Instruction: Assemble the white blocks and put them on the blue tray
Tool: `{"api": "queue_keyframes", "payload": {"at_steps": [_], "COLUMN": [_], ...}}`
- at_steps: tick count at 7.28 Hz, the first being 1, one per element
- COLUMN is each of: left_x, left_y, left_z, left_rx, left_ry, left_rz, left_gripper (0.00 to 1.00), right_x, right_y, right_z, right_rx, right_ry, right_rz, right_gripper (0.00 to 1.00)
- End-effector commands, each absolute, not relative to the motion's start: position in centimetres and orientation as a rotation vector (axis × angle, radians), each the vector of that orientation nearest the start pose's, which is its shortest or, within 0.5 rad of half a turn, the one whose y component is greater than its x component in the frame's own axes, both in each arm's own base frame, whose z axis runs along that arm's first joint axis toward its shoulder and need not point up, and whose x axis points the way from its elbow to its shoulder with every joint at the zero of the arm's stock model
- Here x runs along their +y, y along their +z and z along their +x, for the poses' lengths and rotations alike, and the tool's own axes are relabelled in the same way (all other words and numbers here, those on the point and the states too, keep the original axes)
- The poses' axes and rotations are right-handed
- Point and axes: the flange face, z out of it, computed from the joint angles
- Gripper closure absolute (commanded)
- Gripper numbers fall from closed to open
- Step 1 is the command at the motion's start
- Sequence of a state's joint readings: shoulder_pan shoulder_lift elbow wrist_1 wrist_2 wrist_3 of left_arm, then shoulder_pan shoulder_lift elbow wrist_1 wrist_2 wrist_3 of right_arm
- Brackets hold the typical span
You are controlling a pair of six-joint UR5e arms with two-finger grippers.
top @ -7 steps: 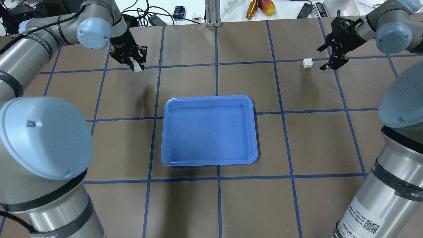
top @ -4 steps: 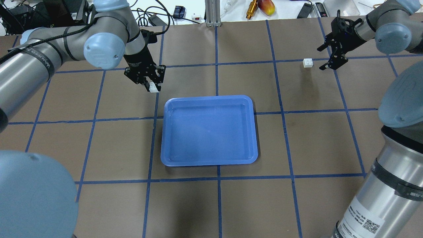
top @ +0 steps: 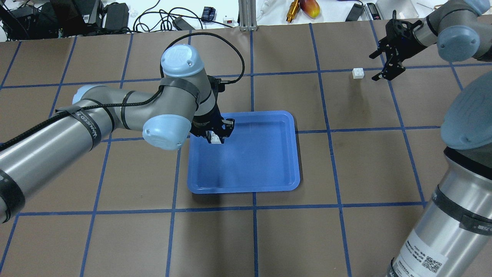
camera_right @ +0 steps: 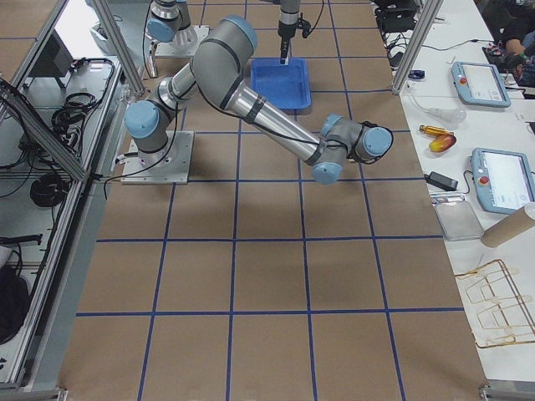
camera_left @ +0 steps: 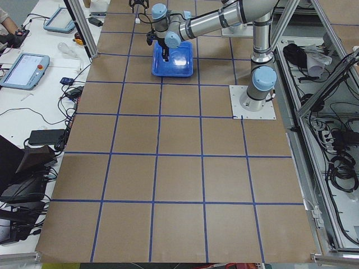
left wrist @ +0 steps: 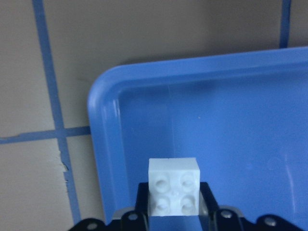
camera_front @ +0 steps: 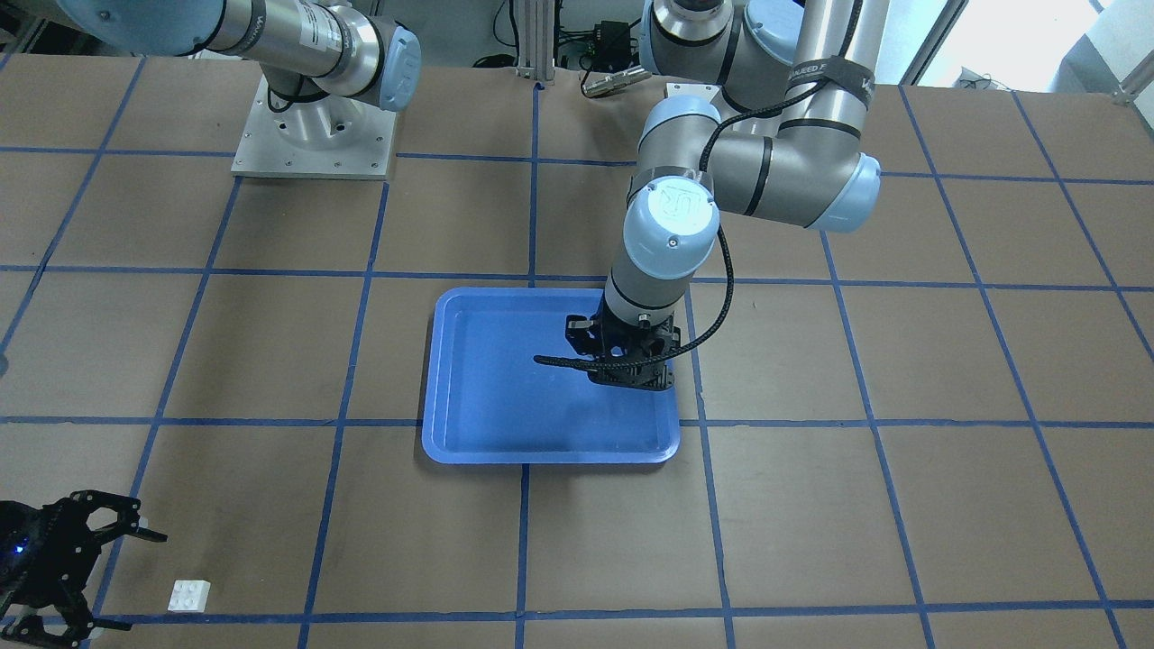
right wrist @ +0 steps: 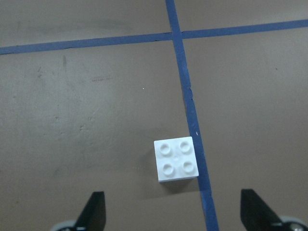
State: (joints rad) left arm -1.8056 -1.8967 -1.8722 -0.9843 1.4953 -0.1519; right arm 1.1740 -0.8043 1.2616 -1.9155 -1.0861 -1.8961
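One white block (left wrist: 173,185) sits clamped between the fingers of the left tool (top: 216,135), over the far left corner of the blue tray (top: 250,181), just inside the rim. We cannot tell how high it hangs above the tray floor. The other white block (top: 358,73) lies studs up on the worktop (top: 346,173) at the far right, well apart from the tray and touching a blue tape line (right wrist: 192,110). The right tool (top: 373,68) hovers beside it with its fingers spread wide and nothing in them.

We judge the step in hand to be setting the held block down in the tray. To do that well, we would move it a little toward the tray's middle, since the raised rim is close on the left and a finger could catch on it. We would lower it straight and level, so that it lands flat and square. We should release only once it rests on the floor, otherwise so small a piece may tip or skid on the smooth plastic. The right tool should centre its gap over its block before it clenches.
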Motion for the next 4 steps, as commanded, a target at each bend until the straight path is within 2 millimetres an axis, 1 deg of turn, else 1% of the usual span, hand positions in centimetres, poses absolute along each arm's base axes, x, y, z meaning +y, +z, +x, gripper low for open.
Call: {"api": "queue_keyframes", "payload": {"at_steps": [1, 2, 3, 4], "left_x": [-46.8, -45.9, -45.8, -45.7], "left_y": [19.8, 19.6, 19.4, 19.2], "left_z": [-29.6, -30.7, -30.7, -30.9], "left_rx": [3.219, 3.213, 3.212, 3.211], "left_ry": [0.022, 0.028, 0.036, 0.044], "left_rz": [-0.003, 0.030, 0.008, 0.002], "left_gripper": [1.00, 1.00, 1.00, 1.00], "right_x": [-75.0, -75.1, -75.1, -75.1], "right_y": [19.5, 19.5, 19.7, 19.2], "right_z": [-10.7, -10.1, -9.8, -10.0], "right_rx": [2.051, 2.042, 2.037, 2.044], "right_ry": [-0.552, -0.553, -0.547, -0.517], "right_rz": [-1.886, -1.893, -1.915, -1.926], "right_gripper": [0.00, 0.00, 0.00, 0.00]}}
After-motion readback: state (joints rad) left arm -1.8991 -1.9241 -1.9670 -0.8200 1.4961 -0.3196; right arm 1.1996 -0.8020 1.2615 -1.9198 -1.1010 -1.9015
